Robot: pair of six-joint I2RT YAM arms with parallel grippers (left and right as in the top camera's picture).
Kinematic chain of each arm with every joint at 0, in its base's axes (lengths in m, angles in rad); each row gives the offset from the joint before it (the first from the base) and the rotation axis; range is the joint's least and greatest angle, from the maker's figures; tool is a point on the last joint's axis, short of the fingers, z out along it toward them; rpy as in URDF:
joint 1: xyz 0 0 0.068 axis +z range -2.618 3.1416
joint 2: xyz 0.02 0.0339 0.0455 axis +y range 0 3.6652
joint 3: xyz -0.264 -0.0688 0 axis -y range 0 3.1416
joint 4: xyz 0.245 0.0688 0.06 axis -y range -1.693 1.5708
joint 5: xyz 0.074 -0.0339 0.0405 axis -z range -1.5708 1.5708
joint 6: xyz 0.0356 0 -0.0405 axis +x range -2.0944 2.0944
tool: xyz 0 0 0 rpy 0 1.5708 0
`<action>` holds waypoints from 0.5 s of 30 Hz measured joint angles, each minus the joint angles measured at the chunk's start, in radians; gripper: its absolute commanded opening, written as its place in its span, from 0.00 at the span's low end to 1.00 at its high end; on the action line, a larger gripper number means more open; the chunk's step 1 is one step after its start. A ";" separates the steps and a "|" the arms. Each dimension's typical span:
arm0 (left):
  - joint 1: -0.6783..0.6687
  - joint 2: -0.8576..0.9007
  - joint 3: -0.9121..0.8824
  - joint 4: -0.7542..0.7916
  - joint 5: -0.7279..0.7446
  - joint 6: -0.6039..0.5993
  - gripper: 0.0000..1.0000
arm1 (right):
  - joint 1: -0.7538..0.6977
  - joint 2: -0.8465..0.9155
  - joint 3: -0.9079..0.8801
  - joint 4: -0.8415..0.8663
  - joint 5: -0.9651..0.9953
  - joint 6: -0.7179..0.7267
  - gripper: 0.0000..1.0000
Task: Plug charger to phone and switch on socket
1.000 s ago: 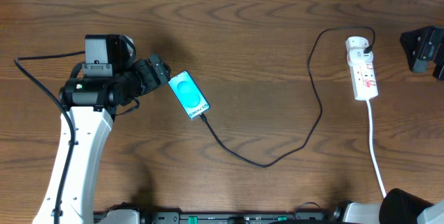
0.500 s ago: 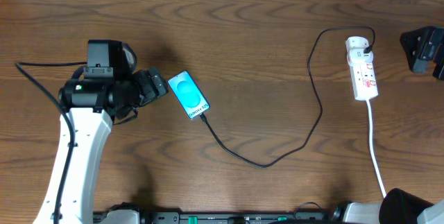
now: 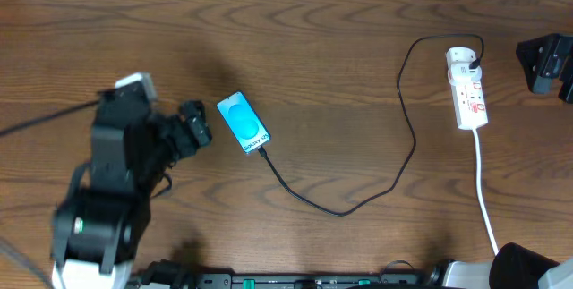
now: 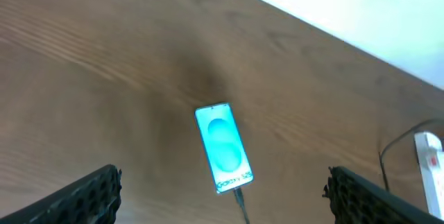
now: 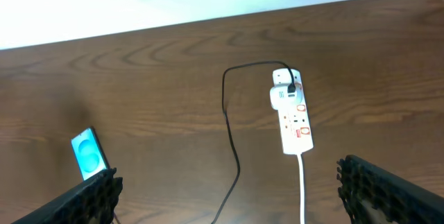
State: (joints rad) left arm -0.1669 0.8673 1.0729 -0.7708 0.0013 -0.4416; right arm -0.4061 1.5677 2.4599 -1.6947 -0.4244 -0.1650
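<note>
Overhead shows the left pincer (image 3: 200, 124) with its two fingers spread wide and nothing between them. The phone (image 3: 243, 122) lies flat on the table (image 3: 313, 29) ahead of and well below its tips, screen up and lit cyan. In the left wrist view the phone sits ahead, centred between the two fingers (image 4: 90, 195). The charger (image 3: 340, 211) meets the phone at the short edge by the white lettered strip. It looks plugged in, though whether the tip is fully seated I cannot tell. From there the cable loops away from this pincer towards the socket (image 3: 469, 92), where its other end sits at the rounded end.

The right pincer (image 5: 227, 170) is likewise fully spread and empty. The socket lies ahead of and below it, well apart, with its white cord running back towards the pincer.

Judging by this, the switch is the likely step left; whether it is already on I cannot tell. The strip is probably light and may skid on the smooth wood, so a press should come straight down on the red-marked rocker. The phone looks slick, thin and fragile, best taken by its long edges. The cable is limp, so hold the stiff plug body, not the cord
</note>
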 measured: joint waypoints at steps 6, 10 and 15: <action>0.000 -0.235 -0.243 0.203 -0.024 0.000 0.95 | 0.000 0.000 0.000 0.000 0.000 0.000 0.99; 0.003 -0.396 -0.418 0.356 -0.027 -0.005 0.95 | 0.000 0.000 0.000 0.000 0.001 0.000 0.99; 0.037 -0.602 -0.654 0.598 -0.027 -0.041 0.95 | 0.000 0.000 0.000 0.000 0.003 0.000 0.99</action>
State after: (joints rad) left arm -0.1295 0.2657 0.4187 -0.1730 -0.0254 -0.4824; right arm -0.4061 1.5677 2.4599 -1.6947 -0.4213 -0.1650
